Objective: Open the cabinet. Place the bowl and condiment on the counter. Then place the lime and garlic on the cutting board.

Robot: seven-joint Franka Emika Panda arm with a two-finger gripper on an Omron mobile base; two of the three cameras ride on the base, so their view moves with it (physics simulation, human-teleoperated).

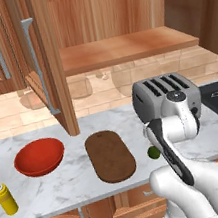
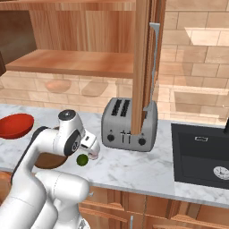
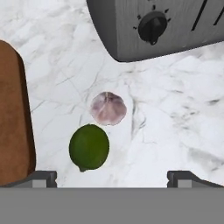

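Jaws wide above lime and garlic

Lime and garlic sit touching on the counter, between board and toaster; bowl and bottle stand left.

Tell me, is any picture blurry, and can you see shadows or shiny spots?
Hand view: soft and a bit blurry up close; the lime and garlic cast only faint shadows on the counter. Left base view: sharp; the bowl has a glossy shine. Right base view: sharp; the tiled wall shows pale reflections.
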